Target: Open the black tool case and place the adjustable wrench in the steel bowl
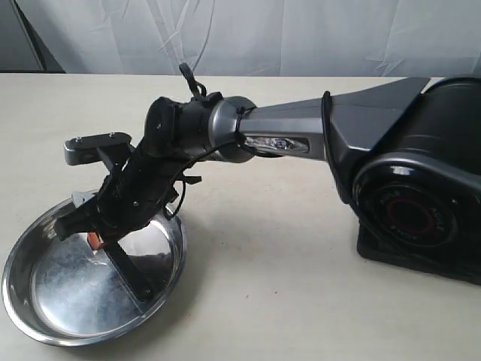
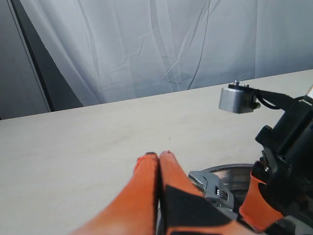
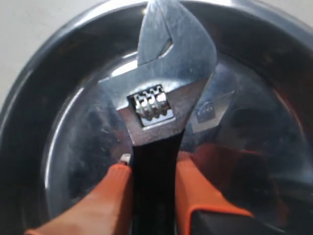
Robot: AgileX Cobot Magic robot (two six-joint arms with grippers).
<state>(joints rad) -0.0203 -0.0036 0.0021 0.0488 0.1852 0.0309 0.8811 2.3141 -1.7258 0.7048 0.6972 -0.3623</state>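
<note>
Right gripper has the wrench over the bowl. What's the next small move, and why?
Probably open the right gripper. It clamps the wrench by the black handle, and the silver head sits inside the rim of the bowl, so letting go should drop it in. How high it hangs above the bottom is hard to tell.

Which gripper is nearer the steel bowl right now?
Right. The right gripper holds the adjustable wrench over the steel bowl; the left gripper, shut, sits outside its rim.

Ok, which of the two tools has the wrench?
The right tool: its orange fingers clamp the adjustable wrench by its black handle over the steel bowl. The left tool is shut on nothing.
</note>
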